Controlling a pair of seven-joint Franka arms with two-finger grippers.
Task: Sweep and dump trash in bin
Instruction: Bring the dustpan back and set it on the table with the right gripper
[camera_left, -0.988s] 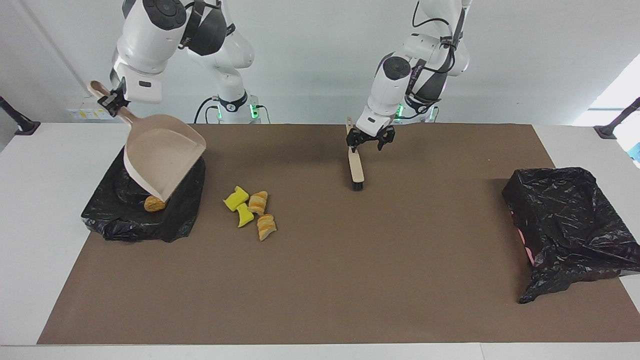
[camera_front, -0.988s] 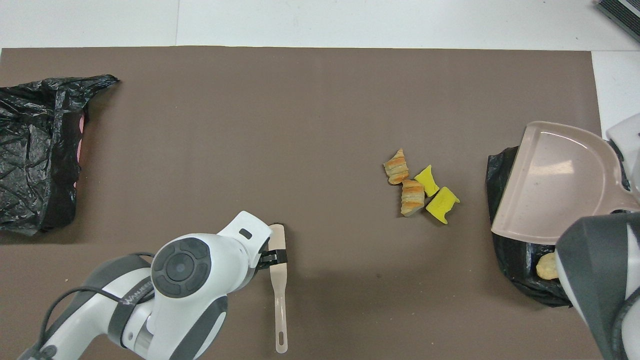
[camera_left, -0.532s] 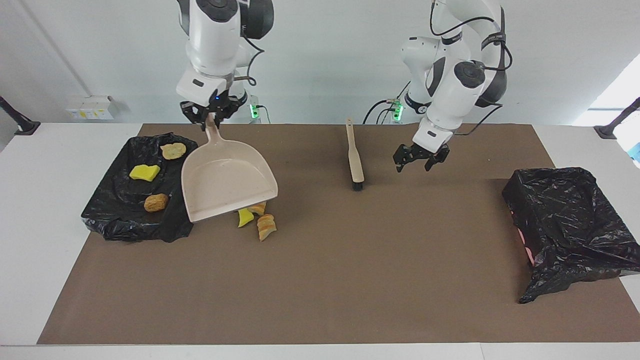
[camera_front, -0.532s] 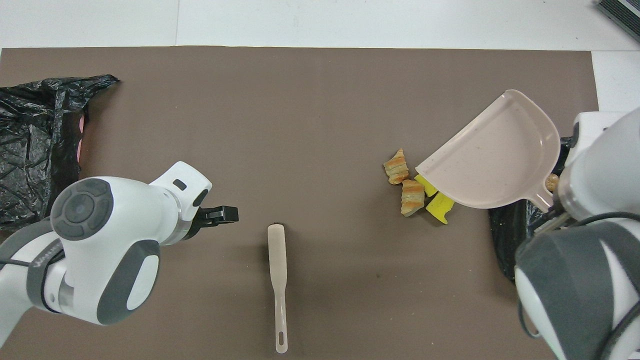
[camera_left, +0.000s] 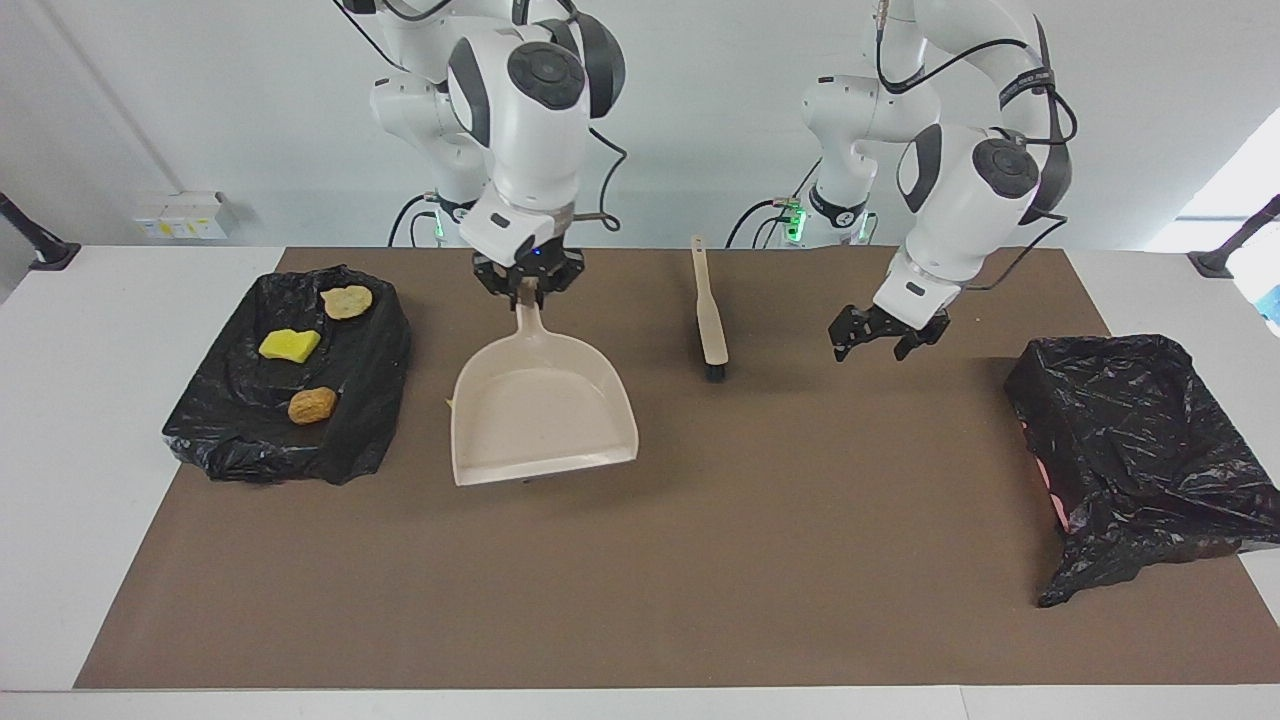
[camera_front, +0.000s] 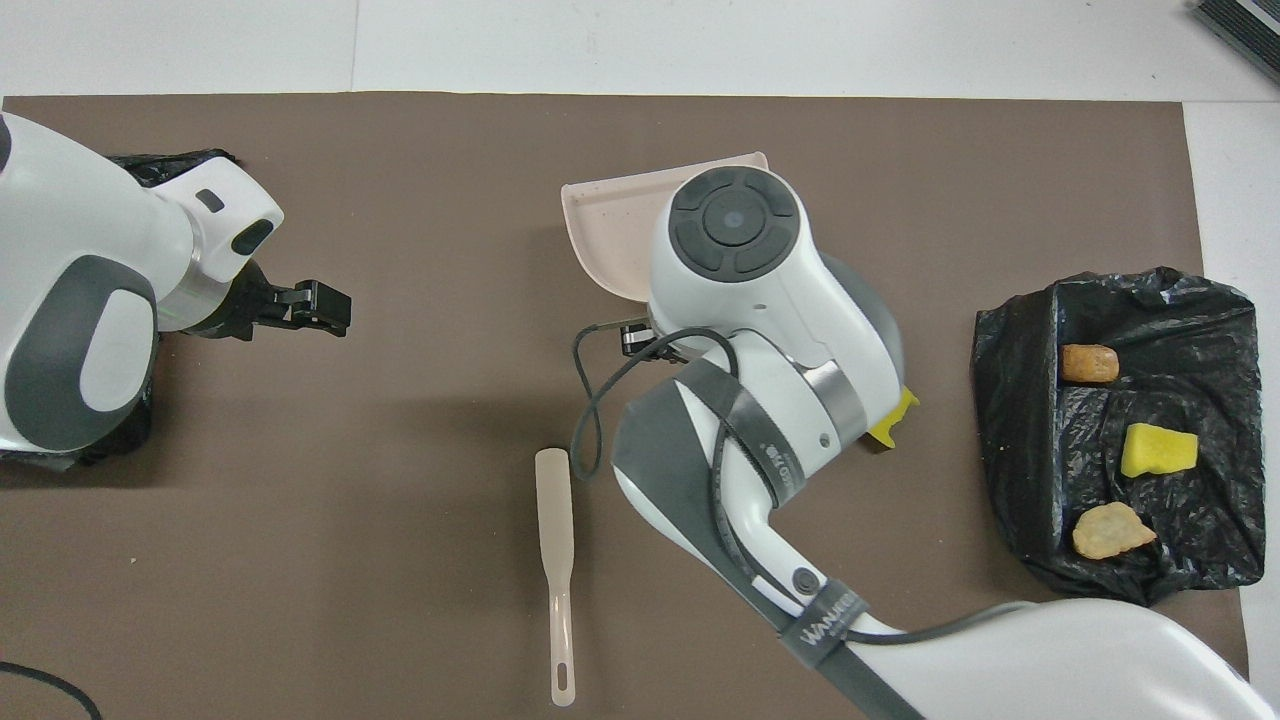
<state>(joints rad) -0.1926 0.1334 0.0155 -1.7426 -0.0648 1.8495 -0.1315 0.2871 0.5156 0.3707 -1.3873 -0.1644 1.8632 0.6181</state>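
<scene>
- Lying nearest the robots on the brown mat that covers the table, the brush has its handle toward the robots at 6 o'clock in the overhead view. Its dark bristle end is at 12 o'clock, and nothing touches it.
- The right gripper has its jaws pinching the handle of the beige dustpan. The pan hangs over the mat with its open lip pointing away from the robots.
- One loose piece of trash, a yellow sponge piece, peeks out from under the right arm at about 2 o'clock from the brush in the overhead view. The facing view has the pan covering that spot, so any other loose pieces cannot be seen.
- The black-lined bin sits at 3 o'clock from the brush, at the right arm's end of the table. It holds three pieces.
- In the bin, a flat tan piece lies at 6 o'clock. A yellow sponge is in the middle, and a tan chunk is at 11 o'clock from that sponge.
- The left gripper hangs over bare mat at about 10 o'clock from the brush, jaws spread and empty.
- A second black bag sits at the left arm's end of the table.
</scene>
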